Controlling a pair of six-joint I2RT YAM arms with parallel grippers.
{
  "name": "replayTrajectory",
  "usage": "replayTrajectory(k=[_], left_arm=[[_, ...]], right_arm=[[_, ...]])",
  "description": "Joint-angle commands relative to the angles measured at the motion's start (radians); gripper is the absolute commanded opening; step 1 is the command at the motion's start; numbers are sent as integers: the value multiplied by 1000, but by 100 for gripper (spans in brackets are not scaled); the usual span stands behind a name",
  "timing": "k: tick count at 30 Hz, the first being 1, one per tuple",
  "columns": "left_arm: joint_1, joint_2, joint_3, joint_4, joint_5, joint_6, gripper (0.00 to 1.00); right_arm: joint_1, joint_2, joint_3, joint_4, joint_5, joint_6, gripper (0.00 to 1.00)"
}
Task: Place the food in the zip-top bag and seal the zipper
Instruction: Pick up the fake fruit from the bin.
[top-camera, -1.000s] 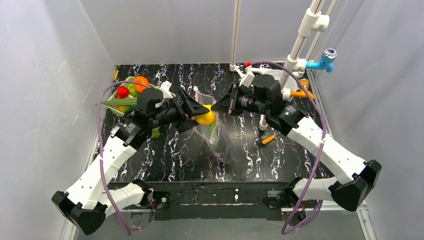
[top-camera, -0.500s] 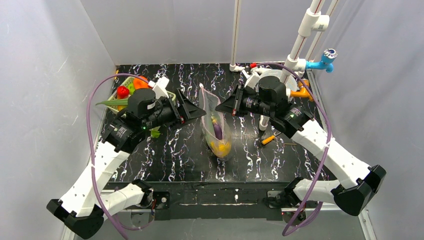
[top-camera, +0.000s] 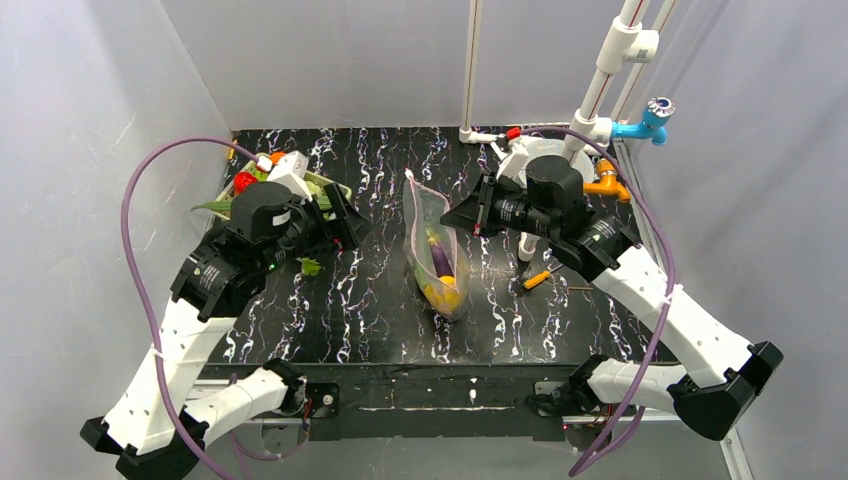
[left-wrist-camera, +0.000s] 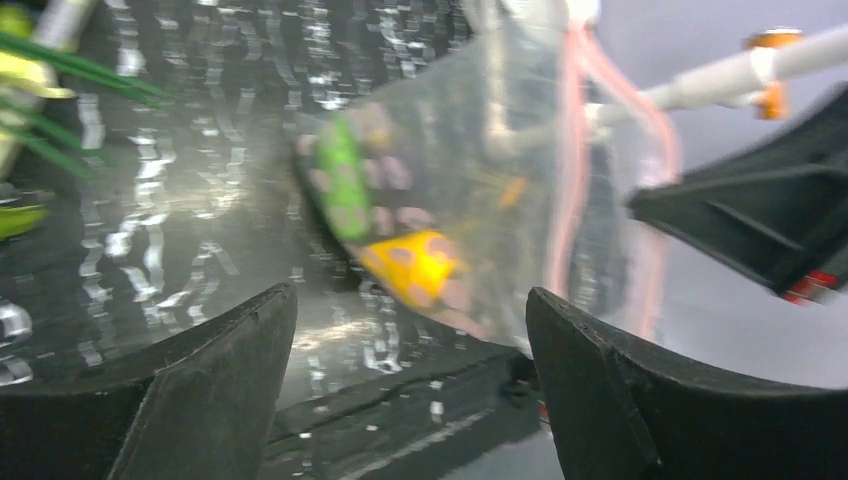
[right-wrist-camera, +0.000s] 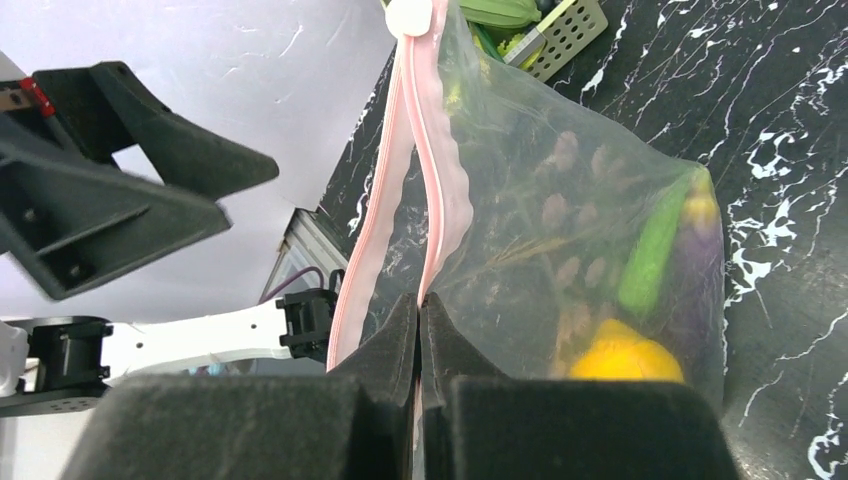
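Left gripper (top-camera: 343, 215) drawn back from zip-top bag (top-camera: 421, 212), spread empty, right gripper (right-wrist-camera: 420, 312) pinching its zipper (right-wrist-camera: 446, 175).

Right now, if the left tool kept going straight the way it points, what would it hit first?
Probably the clear bag, which sits straight ahead of the open left tool, around where the yellow toy fruit lies inside. The view is blurred, so the gap is hard to judge.
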Motion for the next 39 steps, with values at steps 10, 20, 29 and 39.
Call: replayTrajectory(k=[10, 20, 29, 39], left_arm=[[185, 107, -102, -80, -379, 196, 89], [535, 342, -192, 187, -343, 253, 71], [709, 654, 27, 386, -292, 269, 76], [803, 850, 105, 600, -264, 307, 76]], right_arm=[[-4, -66, 13, -12, -52, -111, 1], [-9, -126, -77, 51, -47, -65, 1], [-16, -137, -67, 8, -25, -72, 1], [-20, -115, -78, 21, -86, -26, 1]])
